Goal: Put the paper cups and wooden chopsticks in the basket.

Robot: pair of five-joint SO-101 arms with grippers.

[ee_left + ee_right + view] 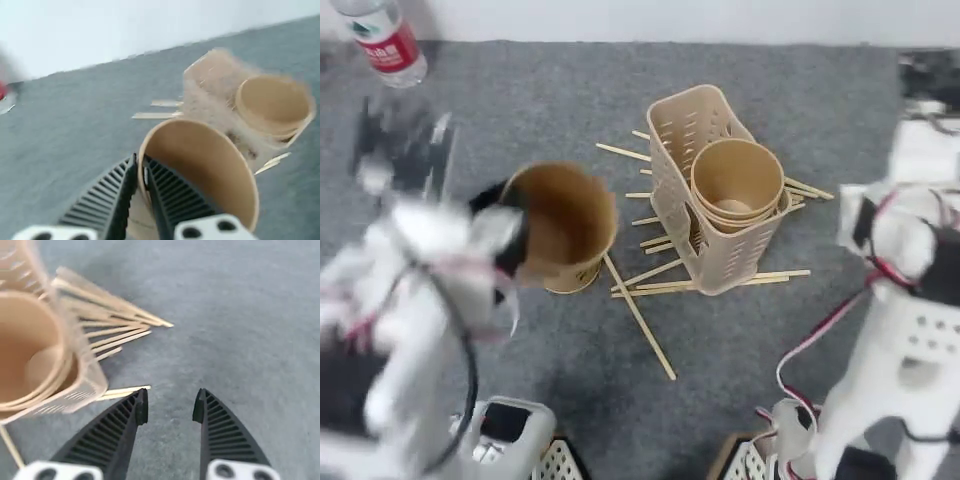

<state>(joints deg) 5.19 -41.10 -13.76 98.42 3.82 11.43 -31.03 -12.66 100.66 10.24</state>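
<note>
1. The left pincer [140, 162] is clamped shut on the rim of a paper cup [200, 160], with one finger inside the wall and one outside. The cup hangs tilted just beside the basket [682, 128], on the side away from the right arm (whether its base touches the worktop [770, 90] I cannot tell).
2. A stack of cups [737, 180] already sits nested inside the basket, filling the half nearer the right arm.
3. The wooden chopsticks [640, 315] all lie outside the basket, fanned around its foot. Several seem to run under it.
4. The right pincer [170, 407] is partly open and holds nothing. It hovers well above the worktop beside the basket, on the side opposite the held cup.
5. The grip is a thin pinch on one edge of soft paper. The cup could swivel in it, slip out, or crease if swung quickly.
6. The basket looks light and may be perched on chopsticks. If the cup's base knocks its wall on the way over, the basket could slide or tip and spill the stack.
7. The stack takes up much of the basket's opening. A cup lowered off-centre would likely catch on the top cup's rim, perch there and fall out.
8. The chopsticks lie flat and thin, so a pincer may skid off them. Pulling one from beneath the basket would drag the basket along.
</note>
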